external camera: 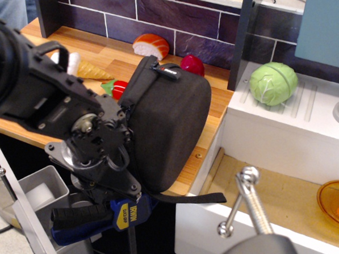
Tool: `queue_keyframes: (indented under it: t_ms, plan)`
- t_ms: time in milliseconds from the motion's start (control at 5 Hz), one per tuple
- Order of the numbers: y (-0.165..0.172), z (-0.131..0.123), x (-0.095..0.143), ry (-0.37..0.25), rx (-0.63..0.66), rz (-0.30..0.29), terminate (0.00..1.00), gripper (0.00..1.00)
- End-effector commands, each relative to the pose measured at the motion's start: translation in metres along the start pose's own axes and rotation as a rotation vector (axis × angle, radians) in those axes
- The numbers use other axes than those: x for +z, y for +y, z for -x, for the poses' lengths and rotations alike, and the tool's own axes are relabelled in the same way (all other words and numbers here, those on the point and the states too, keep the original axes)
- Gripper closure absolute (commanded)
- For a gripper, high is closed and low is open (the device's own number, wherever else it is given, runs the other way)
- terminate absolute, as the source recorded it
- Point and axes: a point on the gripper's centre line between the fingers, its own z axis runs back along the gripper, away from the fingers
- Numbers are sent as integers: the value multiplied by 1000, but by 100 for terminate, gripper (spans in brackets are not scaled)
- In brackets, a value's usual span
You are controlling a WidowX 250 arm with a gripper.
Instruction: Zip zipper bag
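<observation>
The zipper bag [172, 124] is a black boxy fabric case standing at the front edge of the wooden counter [216, 104], its handle [165, 71] on top and a black strap [191, 198] trailing off the edge. My gripper [111, 158] is a black assembly pressed against the bag's left side, low near the counter edge. Its fingers are hidden behind its own body, so I cannot tell whether they hold anything. The zipper and a lime-green pull tab are not visible.
Behind the bag lie a toy sushi piece [151, 46], a red round toy [192, 65], a cone [91, 69] and a red-green vegetable [115, 88]. A green cabbage [273, 83] sits on the white sink unit. A blue clamp [125, 213], grey bin [39, 193], faucet [248, 201] and orange bowl [338, 203] are below.
</observation>
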Motion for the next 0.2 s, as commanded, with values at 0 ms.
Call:
queue_keyframes:
  t_ms: [0]
  plan:
    - [3,5,2,64,-26,7,100,100]
